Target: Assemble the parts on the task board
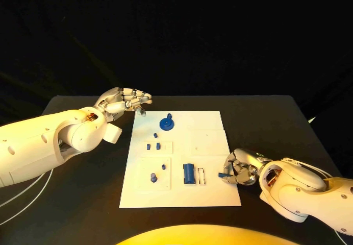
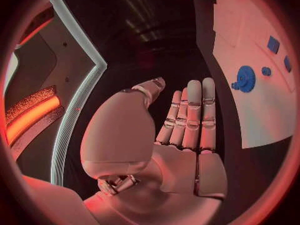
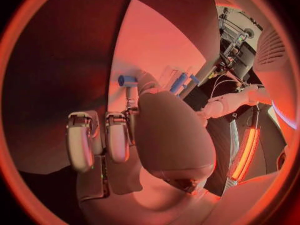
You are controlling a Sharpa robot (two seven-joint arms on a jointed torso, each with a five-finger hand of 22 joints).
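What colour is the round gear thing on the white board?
The gear is blue; the head view shows it best.

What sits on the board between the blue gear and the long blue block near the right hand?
In the head view, between the blue gear and the long blue block lie a small blue peg and two small blue pieces on the task board.

The task board (image 1: 209,130) is seen in the middle of the black table (image 1: 73,109). A blue gear (image 1: 168,122) is set near the board's far edge, a blue block (image 1: 188,173) near its near edge. A small blue part (image 1: 222,175) is pinched by the right hand (image 1: 241,167) at the board's right edge. The left hand (image 1: 125,100) is held beyond the board's far left corner.
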